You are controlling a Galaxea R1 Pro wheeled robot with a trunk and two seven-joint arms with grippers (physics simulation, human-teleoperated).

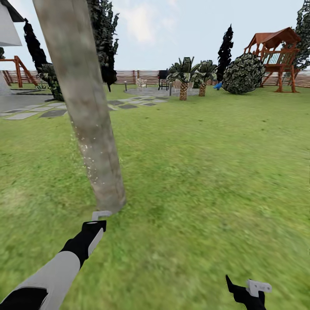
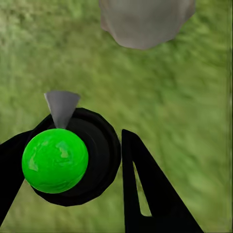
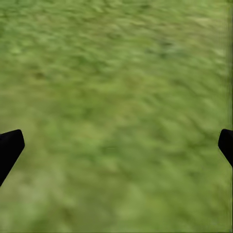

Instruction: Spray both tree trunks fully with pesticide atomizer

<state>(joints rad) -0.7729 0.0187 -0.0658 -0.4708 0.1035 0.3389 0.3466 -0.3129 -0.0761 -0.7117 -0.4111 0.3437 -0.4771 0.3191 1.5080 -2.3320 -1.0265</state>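
The tree trunk (image 1: 84, 107) is pale grey-beige with brownish mottling and white specks low down. The lawn (image 1: 206, 172) is blurry green. The pesticide atomizer (image 2: 73, 158) is black with a bright green round patch and a grey nozzle.

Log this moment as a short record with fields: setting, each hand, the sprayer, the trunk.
setting: green lawn with a wooden fence, stepping stones and a play tower behind
left hand: shut on the pesticide atomizer, held low beside the foot of the trunk
pesticide atomizer: pale grey nozzle aimed toward the base of the trunk
tree trunk: thick, pale, mottled, with pale speckles on its lower part
right hand: open, nothing between its fingers, over grass
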